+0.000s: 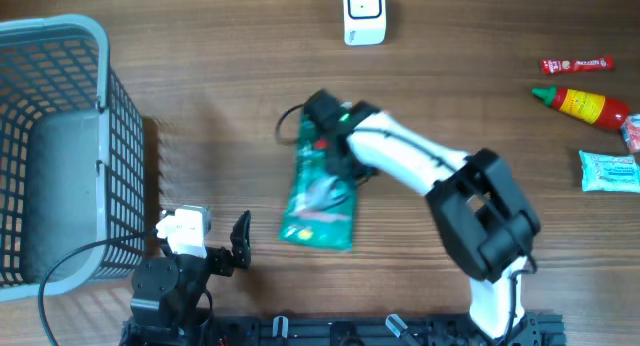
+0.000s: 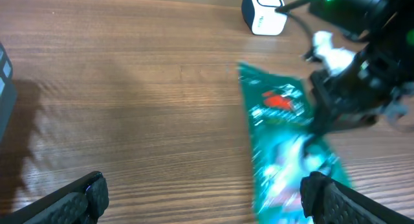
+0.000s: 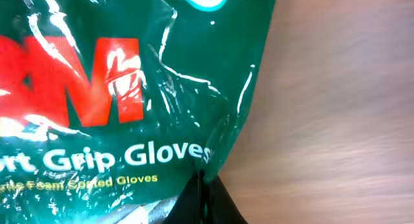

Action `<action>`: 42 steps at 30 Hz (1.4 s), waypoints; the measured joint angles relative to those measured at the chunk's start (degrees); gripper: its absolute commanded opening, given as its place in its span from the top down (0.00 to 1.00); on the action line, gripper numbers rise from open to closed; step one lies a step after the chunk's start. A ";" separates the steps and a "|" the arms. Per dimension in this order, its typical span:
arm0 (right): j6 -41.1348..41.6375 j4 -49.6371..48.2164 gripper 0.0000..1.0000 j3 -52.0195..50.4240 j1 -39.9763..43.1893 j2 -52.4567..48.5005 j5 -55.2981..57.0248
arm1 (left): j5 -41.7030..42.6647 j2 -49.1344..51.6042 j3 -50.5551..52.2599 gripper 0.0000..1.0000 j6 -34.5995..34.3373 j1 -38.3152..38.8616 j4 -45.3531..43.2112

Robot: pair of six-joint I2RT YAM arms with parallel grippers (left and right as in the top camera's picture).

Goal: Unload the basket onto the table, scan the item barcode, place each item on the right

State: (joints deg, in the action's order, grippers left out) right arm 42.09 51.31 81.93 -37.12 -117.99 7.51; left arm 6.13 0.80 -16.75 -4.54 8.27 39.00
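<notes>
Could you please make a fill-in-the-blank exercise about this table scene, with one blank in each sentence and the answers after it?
1. The right hand is shut on the edge of the green packet of ____.
2. The left hand is ____, holding nothing.
3. In the overhead view the basket stands at the ____ side of the table.
4. The bottle with the green cap has a ____ body.
Answers: gloves; open; left; red.
</notes>
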 measured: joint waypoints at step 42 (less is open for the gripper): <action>-13.66 18.10 0.27 10.56 -4.94 -8.00 3.48 | 0.00 0.00 0.00 0.00 0.00 0.00 0.00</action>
State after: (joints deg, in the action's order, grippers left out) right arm 28.42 69.41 92.49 -42.06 -125.99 10.98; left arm 6.13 0.80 -16.75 -4.54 8.27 39.00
